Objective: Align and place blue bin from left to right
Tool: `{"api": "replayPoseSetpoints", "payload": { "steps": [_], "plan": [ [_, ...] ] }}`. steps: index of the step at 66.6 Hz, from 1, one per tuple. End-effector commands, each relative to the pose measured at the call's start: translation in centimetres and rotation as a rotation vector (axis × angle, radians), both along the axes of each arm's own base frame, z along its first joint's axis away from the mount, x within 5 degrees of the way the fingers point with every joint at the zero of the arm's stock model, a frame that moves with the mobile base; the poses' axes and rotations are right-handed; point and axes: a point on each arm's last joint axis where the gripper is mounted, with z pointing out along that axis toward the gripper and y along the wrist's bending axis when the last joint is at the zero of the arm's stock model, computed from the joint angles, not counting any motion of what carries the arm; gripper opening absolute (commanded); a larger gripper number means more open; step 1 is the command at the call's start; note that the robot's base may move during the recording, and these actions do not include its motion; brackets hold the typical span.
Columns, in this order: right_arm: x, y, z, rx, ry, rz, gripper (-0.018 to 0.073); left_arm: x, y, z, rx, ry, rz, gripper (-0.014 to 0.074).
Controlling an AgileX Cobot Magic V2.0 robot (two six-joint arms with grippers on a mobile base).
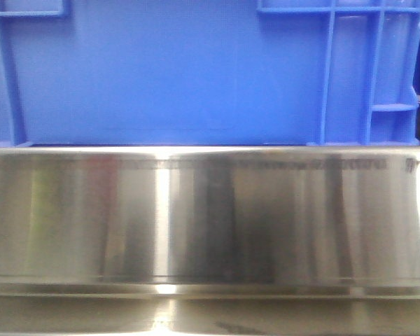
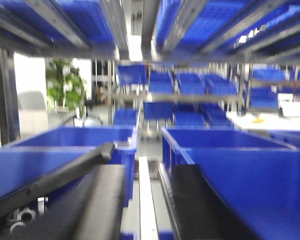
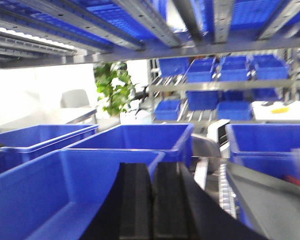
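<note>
Blue bin (image 1: 168, 70) fills the top half of the front view, its smooth side panel and ribbed right corner resting on the edge of a stainless steel ledge (image 1: 196, 217). My left gripper (image 2: 152, 172) is spread wide. Its black fingers (image 2: 102, 200) stand well apart, with a pale rail (image 2: 146, 210) showing in the gap and blue crates (image 2: 70, 137) on either side, though that view is blurred. My right gripper (image 3: 151, 167) has its fingers pressed together with nothing between them, beside a near open crate (image 3: 50, 190). A potted plant (image 3: 115, 92) stands farther back.
</note>
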Motion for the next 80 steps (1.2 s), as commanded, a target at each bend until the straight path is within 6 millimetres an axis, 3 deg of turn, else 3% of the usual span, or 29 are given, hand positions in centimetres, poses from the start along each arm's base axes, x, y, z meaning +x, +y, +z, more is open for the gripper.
{"api": "replayPoseSetpoints", "payload": {
  "steps": [1,8,15,19,33,40,52,70,80],
  "plan": [
    [1.5,0.3,1.3,0.004,0.024,0.023,-0.0065,1.6,0.0,1.6,0.006,0.092,0.0,0.0371],
    [3.1,0.7,2.2,0.003,0.054,0.052,-0.0065,4.3,0.0,2.7,0.01,0.183,0.002,0.046],
    [4.6,1.0,2.1,-0.003,0.095,0.074,-0.006,6.9,-0.2,3.1,0.013,0.228,-0.031,0.0492],
    [5.3,1.2,1.9,-0.004,0.118,0.08,-0.0012,8.4,-0.6,3.0,0.02,0.24,-0.069,0.0499],
    [7.3,1.5,1.5,-0.007,0.153,0.077,0.0418,12.0,-2.0,2.5,0.036,0.309,-0.156,0.0498],
    [7.8,1.6,1.6,-0.024,0.139,0.069,0.0568,13.0,-2.3,3.3,0.035,0.356,-0.168,0.0498],
    [9.8,2.0,1.9,-0.074,0.208,0.075,0.056,15.6,-3.1,5.3,0.017,0.476,-0.197,0.0498],
    [14.7,4.9,2.3,-0.171,0.443,0.204,0.056,19.7,-4.7,7.2,0.022,0.611,-0.303,0.0501],
    [17.7,5.4,2.4,-0.202,0.601,0.174,0.056,21.5,-6.1,6.4,0.068,0.725,-0.355,0.0606]
  ]
}}
